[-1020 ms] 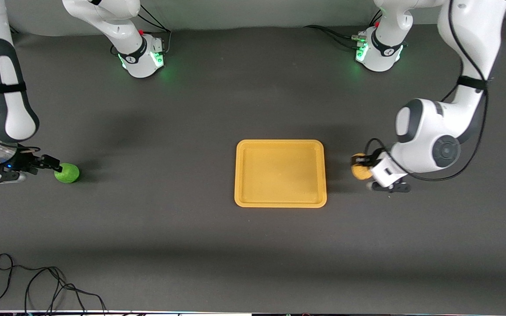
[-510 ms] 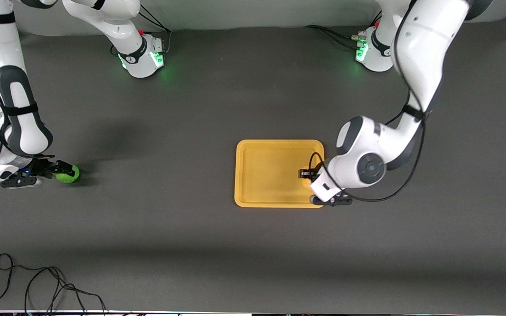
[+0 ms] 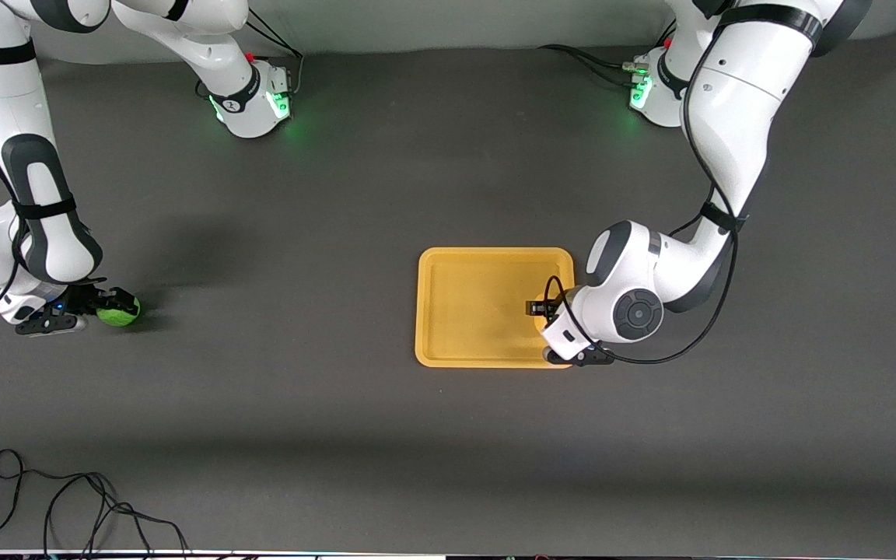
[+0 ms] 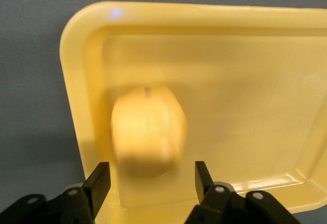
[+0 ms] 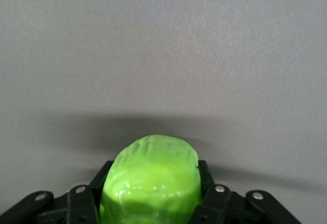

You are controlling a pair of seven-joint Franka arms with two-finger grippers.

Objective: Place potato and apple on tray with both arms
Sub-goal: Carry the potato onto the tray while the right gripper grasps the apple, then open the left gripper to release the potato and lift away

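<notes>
both grippers busy — left gripper (image 4: 149, 183) spread over the matte potato (image 4: 148, 129) in the tray (image 4: 245, 45), right gripper (image 5: 149, 193) pinching the rough apple (image 5: 149, 180).

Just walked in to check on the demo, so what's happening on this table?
The left gripper is over the yellow tray, open, with the potato just beyond its fingertips over the tray floor. At the right arm's end of the table, the right gripper is shut on the green apple.

Grey table (image 3: 355, 194) — tray (image 3: 426, 311), cable (image 3: 67, 505)
</notes>
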